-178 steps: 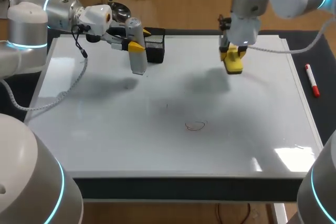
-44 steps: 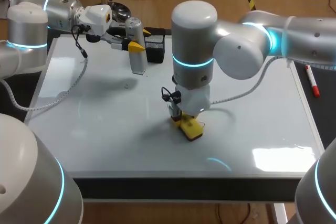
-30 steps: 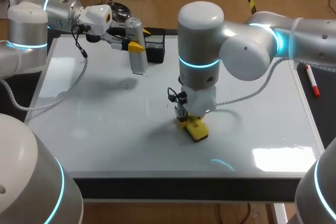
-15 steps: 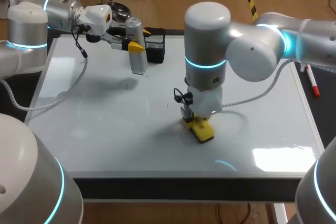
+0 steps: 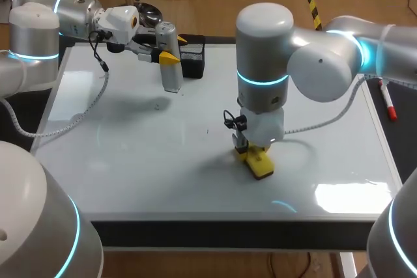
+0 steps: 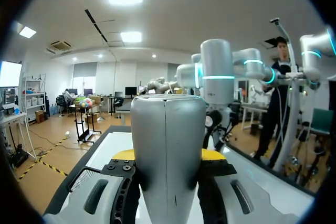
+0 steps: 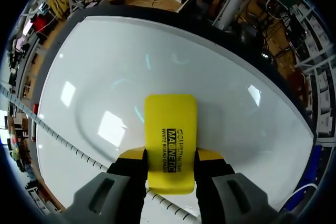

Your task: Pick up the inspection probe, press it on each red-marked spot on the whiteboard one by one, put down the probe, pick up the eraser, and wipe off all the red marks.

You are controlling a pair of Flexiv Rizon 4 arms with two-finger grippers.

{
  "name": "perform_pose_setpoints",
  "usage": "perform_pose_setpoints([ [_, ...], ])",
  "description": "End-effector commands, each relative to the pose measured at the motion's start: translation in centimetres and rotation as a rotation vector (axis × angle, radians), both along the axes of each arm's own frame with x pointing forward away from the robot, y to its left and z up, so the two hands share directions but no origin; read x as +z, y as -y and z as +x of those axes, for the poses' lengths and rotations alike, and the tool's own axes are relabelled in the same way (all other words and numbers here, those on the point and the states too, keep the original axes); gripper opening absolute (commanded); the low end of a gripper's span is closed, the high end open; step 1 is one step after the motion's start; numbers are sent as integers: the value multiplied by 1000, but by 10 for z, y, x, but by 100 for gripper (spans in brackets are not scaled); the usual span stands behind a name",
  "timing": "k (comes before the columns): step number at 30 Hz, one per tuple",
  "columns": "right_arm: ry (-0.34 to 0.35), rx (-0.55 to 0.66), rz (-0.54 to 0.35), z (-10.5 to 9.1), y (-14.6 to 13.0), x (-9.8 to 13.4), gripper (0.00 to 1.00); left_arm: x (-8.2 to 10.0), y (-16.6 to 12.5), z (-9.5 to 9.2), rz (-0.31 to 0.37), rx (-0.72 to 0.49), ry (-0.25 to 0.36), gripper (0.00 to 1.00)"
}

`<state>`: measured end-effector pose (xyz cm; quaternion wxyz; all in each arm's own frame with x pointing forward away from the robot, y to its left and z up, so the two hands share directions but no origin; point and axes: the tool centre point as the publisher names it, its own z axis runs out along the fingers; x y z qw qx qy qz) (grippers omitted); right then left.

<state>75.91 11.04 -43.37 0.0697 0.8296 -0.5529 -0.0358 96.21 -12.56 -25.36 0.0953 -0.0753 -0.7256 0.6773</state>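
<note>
Wiping stage, probably near its end: no red marks show on the whiteboard (image 5: 130, 154).

Right gripper (image 5: 251, 154) is clamped on the eraser (image 5: 262, 166), a yellow block with black print, pressed flat on the board at front middle. Marks beneath it can't be ruled out. Left gripper (image 5: 166, 58) clasps the probe (image 5: 171, 63), a plain silver cylinder held upright beside the basket (image 5: 193, 56) and not yet put down.

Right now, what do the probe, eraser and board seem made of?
The inspection probe looks grey and satin with a seam down its middle: likely moulded plastic, possibly painted metal. The eraser has a yellow, printed body, probably matte plastic, over a dark pad, maybe felt. The whiteboard is glossy white, with bright mirror-like reflections.
</note>
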Motion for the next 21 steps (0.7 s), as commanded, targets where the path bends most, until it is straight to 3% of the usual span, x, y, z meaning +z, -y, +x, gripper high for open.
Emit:
perform_pose_setpoints([
  [1, 10, -4, 0, -5, 15, -20, 0, 1, 0, 0, 1, 1, 1, 0],
  [12, 9, -26, -14, -7, 28, -19, 0, 1, 0, 0, 1, 1, 1, 0],
  [21, 31, -29, -24, -6, 29, -4, 0, 1, 0, 0, 1, 1, 1, 0],
])
